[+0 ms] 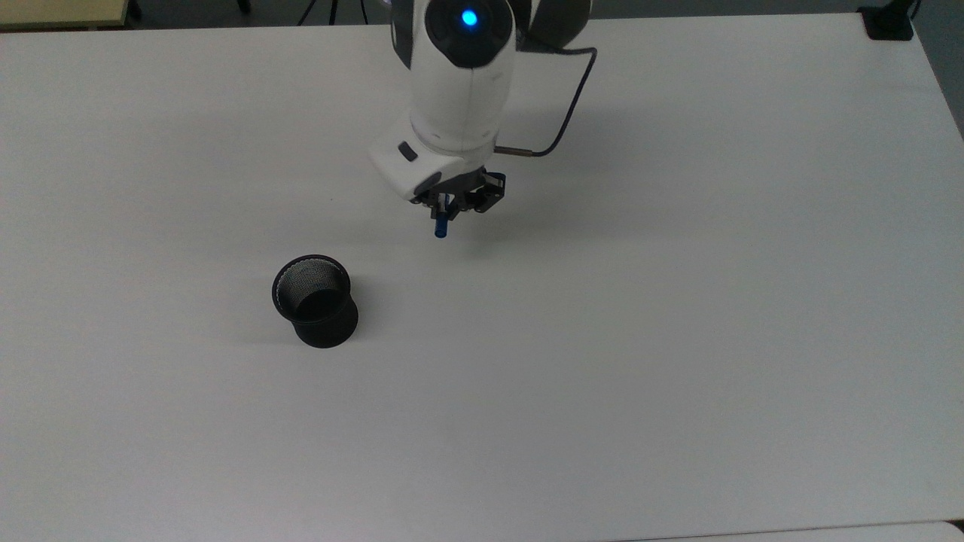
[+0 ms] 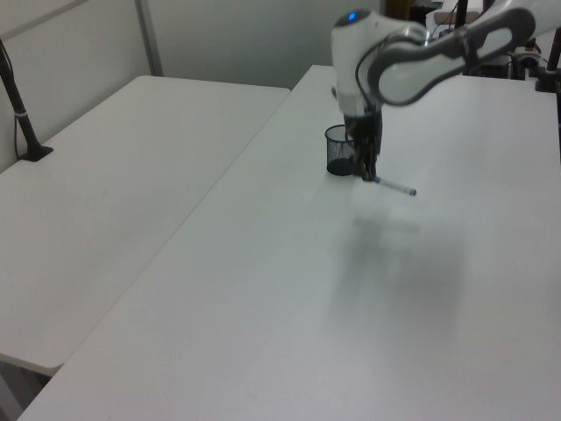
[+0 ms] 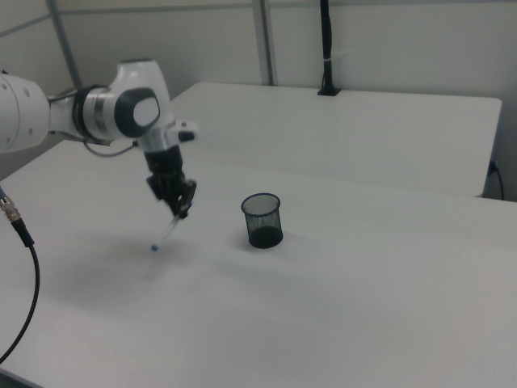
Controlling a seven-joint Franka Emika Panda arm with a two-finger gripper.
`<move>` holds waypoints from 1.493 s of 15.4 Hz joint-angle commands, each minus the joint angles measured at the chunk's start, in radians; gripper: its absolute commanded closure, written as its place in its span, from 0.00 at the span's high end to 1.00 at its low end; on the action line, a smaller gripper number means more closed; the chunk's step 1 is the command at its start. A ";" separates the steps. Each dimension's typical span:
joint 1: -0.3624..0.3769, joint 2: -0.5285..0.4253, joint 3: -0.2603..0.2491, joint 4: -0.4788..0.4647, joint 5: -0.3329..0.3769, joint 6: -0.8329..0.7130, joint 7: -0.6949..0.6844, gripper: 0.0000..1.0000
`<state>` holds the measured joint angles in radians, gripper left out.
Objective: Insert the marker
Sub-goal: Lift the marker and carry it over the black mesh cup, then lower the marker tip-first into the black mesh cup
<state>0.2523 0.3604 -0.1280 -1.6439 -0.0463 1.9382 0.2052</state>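
Above the table [image 1: 678,339], the gripper [image 3: 179,207] pinches the marker [image 3: 166,231] by one end; it hangs slanted, seemingly clear of the surface. Farther off in the left view stands the cup [image 2: 340,151].

Even, soft overhead light; my white arm [image 1: 459,83] casts a faint blurred shadow on the matte white table [image 1: 678,339] beside it.

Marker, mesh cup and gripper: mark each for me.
marker [image 3: 166,232], right view, on the white barrel below the gripper.
mesh cup [image 1: 325,326], top view, on its outer wall.
gripper [image 1: 446,202], top view, between the fingertips closed on the marker.
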 commanded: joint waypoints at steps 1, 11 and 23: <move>-0.056 -0.083 -0.009 0.009 0.005 0.109 0.000 0.07; -0.143 -0.126 -0.030 0.042 0.026 0.386 0.020 0.10; -0.208 -0.015 -0.030 0.013 -0.003 0.622 0.013 0.10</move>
<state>0.0532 0.3252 -0.1568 -1.6141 -0.0381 2.4912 0.2122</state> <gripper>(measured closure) 0.802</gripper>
